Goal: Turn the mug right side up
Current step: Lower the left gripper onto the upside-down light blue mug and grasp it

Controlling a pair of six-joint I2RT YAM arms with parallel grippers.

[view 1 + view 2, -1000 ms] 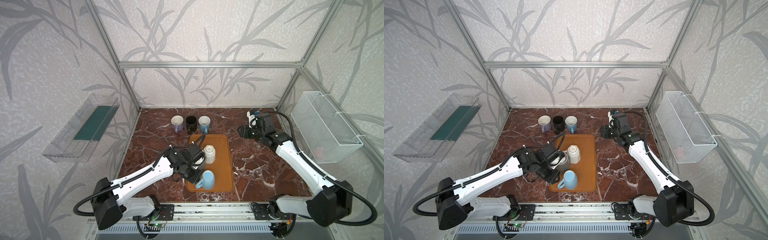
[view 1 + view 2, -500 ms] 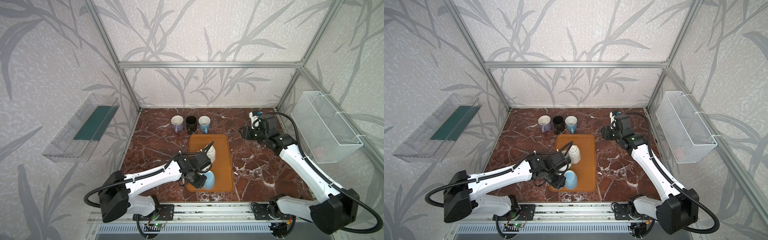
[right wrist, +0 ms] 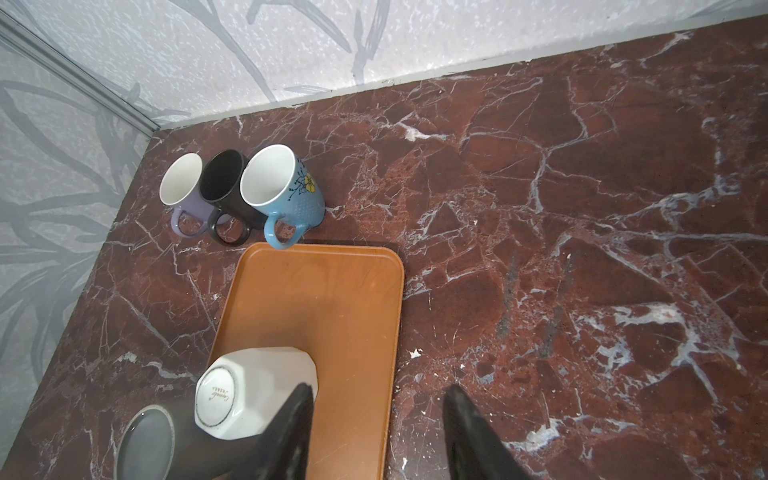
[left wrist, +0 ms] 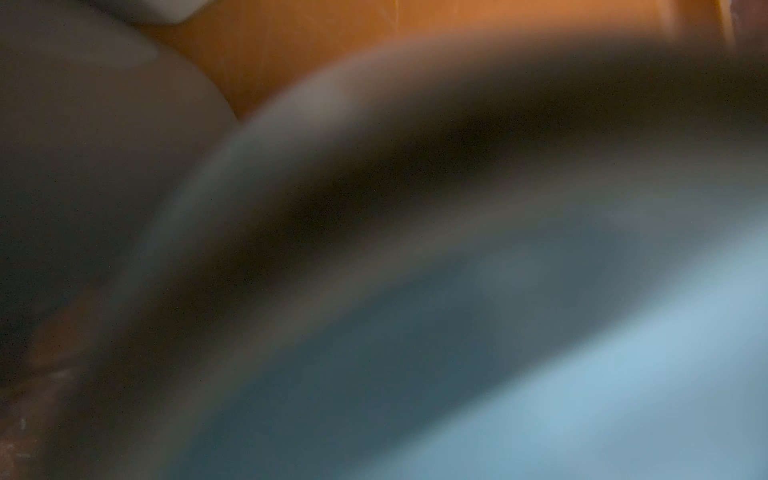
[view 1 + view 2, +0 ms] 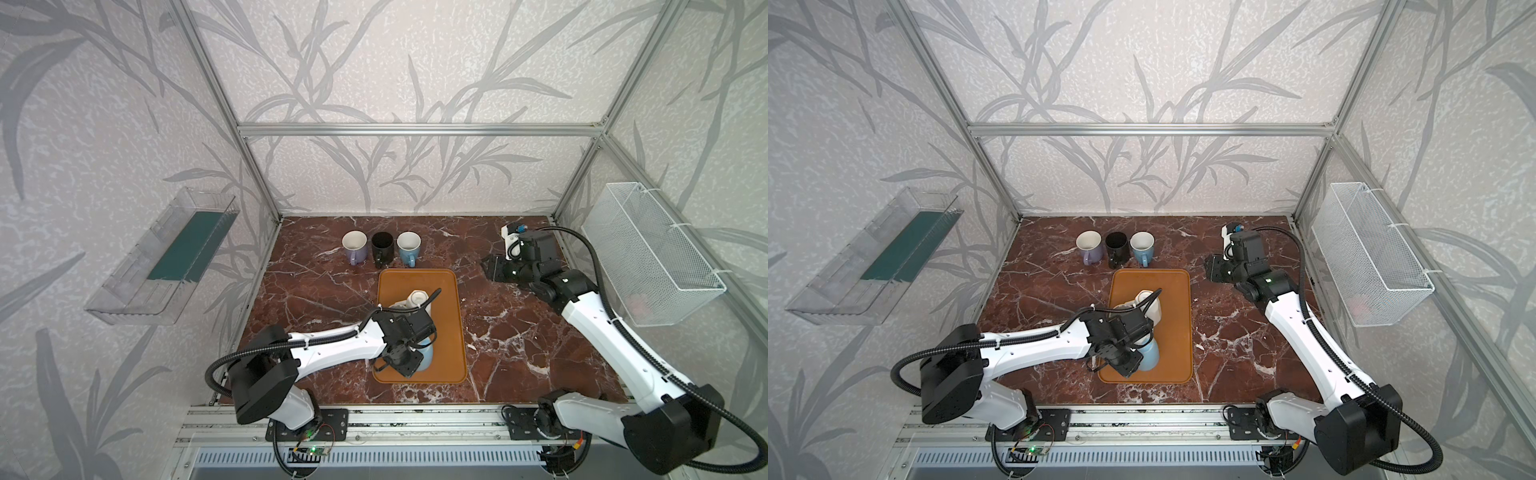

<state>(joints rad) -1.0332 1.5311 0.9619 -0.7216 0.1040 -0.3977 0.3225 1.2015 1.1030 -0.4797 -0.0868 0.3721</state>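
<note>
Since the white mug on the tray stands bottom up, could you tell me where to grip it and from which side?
Probably across the faceted side walls of the white mug, just under its upturned base, coming from above on the right arm's side of the tray. No handle shows, and the grey mug sits close on its other side. The right gripper is open.

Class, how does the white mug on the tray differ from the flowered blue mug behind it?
The white mug: base up, on the tray; flowered mug: mouth up, on the table. The white mug is plain, faceted; flowered mug is blue, round. Neither lies on its side.
</note>
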